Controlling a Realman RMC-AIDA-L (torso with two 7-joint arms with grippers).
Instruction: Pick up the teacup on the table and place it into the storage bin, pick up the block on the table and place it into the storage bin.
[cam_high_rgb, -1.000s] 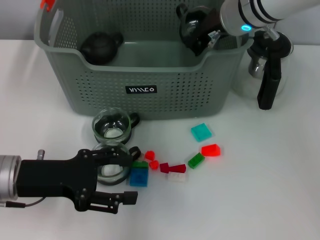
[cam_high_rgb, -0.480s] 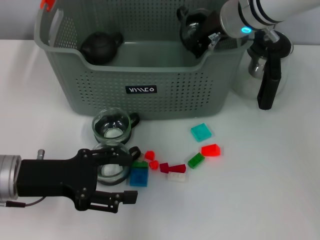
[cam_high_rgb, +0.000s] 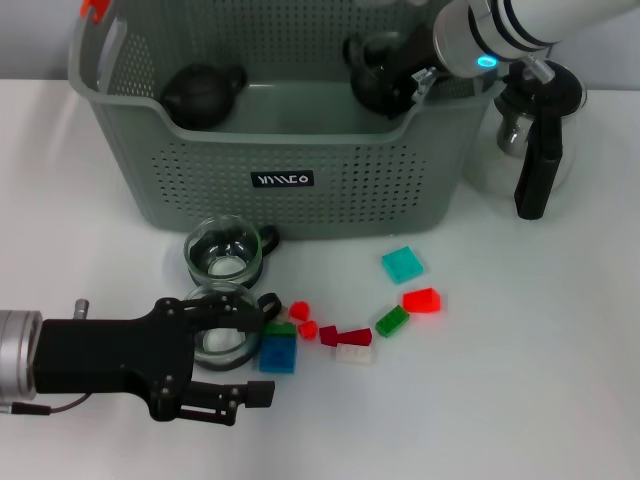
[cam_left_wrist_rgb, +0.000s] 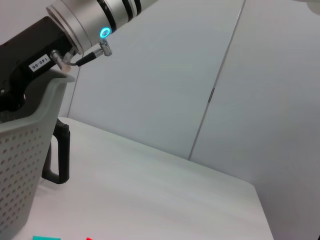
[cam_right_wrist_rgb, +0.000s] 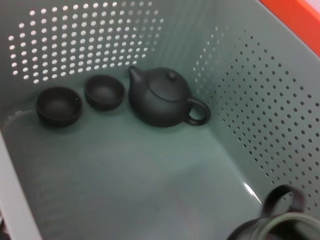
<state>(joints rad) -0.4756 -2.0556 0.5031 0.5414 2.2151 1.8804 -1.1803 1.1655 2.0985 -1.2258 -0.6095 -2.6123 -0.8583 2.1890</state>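
The storage bin (cam_high_rgb: 280, 180) stands at the back of the table. Over its right inner side my right gripper (cam_high_rgb: 400, 62) is shut on a glass teacup in a dark holder (cam_high_rgb: 375, 70), whose rim and handle (cam_right_wrist_rgb: 272, 220) show in the right wrist view. Two more glass teacups (cam_high_rgb: 222, 250) (cam_high_rgb: 228, 335) stand in front of the bin. My left gripper (cam_high_rgb: 250, 355) hovers open at the front left, one finger above the nearer teacup. Several blocks lie beside it, among them a blue block (cam_high_rgb: 278, 353), a teal one (cam_high_rgb: 402, 264) and a red one (cam_high_rgb: 422, 300).
Inside the bin lie a dark teapot (cam_right_wrist_rgb: 162, 97) and two small dark cups (cam_right_wrist_rgb: 58, 105) (cam_right_wrist_rgb: 104, 91). A glass pitcher with a black handle (cam_high_rgb: 535, 150) stands right of the bin. An orange-red clip (cam_high_rgb: 93, 9) sits on the bin's left handle.
My right gripper has carried its teacup a little to the left, farther over the bin. The left gripper and the things on the table have not moved.
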